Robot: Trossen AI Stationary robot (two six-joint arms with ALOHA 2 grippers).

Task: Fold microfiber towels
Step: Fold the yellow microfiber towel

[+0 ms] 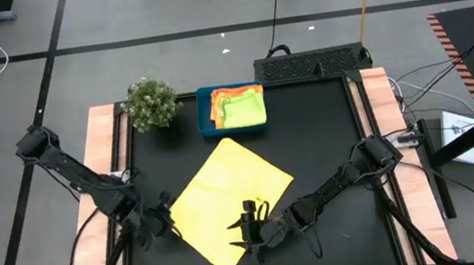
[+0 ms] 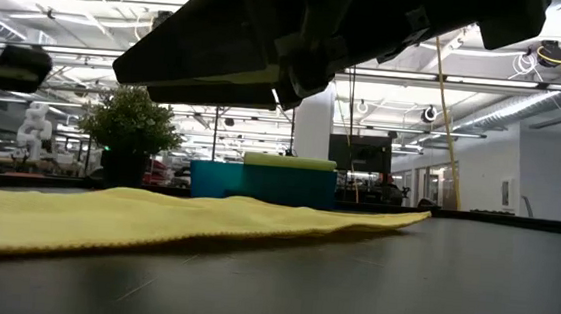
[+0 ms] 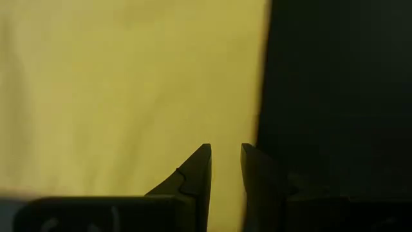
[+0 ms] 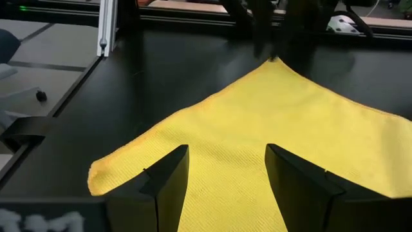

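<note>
The left claw (image 1: 167, 218) is hovering at the left corner of the yellow towel (image 1: 228, 199), its fingers (image 3: 196, 174) nearly together over the cloth's edge. That towel is lying spread like a diamond on the black counter (image 1: 331, 138). The right claw (image 1: 250, 228) is sitting spread wide over its near-right edge. Behind, more folded towels (image 1: 238, 106) are resting in the blue tray (image 1: 208, 127).
</note>
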